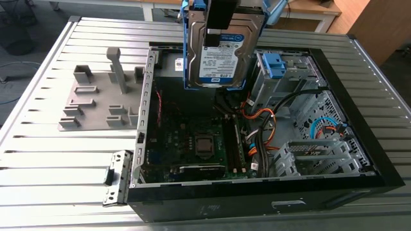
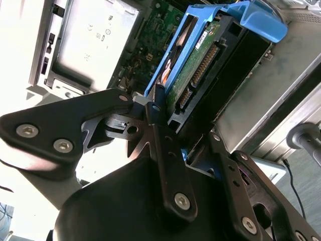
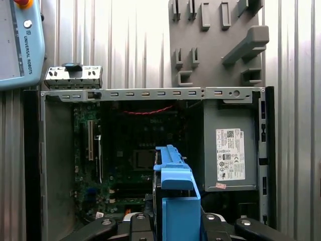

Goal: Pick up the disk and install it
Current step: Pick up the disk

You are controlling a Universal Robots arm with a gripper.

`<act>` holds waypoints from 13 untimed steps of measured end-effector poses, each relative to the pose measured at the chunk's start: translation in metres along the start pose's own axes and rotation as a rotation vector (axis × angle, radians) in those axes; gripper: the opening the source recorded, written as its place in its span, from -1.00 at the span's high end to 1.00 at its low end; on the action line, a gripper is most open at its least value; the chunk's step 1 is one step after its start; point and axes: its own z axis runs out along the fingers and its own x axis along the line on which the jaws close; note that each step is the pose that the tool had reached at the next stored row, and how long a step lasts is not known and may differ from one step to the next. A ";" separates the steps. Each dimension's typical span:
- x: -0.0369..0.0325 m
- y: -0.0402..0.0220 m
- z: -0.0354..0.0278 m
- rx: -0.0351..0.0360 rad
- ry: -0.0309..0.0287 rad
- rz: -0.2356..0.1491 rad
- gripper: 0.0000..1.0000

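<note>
The disk (image 1: pixel 222 55), a silver hard drive with a white-and-blue label in a blue plastic bracket, hangs upright above the open computer case (image 1: pixel 270 197). My gripper (image 1: pixel 220 21) is shut on its upper end, one black finger (image 1: pixel 218 14) lying across the label side. In the second wrist view the disk (image 2: pixel 198 65) shows its green circuit board and connector edge between the black fingers (image 2: pixel 160 130). In the first wrist view the blue bracket (image 3: pixel 175 196) stands over the motherboard (image 3: pixel 130 155).
A drive cage with a blue latch (image 1: pixel 275 65) sits at the case's far corner, at the exterior view's right. Orange and black cables (image 1: pixel 266 130) lie beside it. The grey power supply (image 3: pixel 228 150), a grey fixture plate (image 1: pixel 96 101) and a teach pendant (image 3: pixel 20 40) are nearby.
</note>
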 end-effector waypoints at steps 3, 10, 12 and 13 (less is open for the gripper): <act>0.0013 0.0000 0.0000 0.0001 -0.0001 0.000 0.27; 0.0044 -0.0001 -0.0001 0.0000 -0.0001 0.000 0.27; 0.0053 -0.0001 -0.0001 0.0000 -0.0001 0.000 0.27; 0.0057 -0.0001 -0.0002 0.0000 0.0000 0.000 0.27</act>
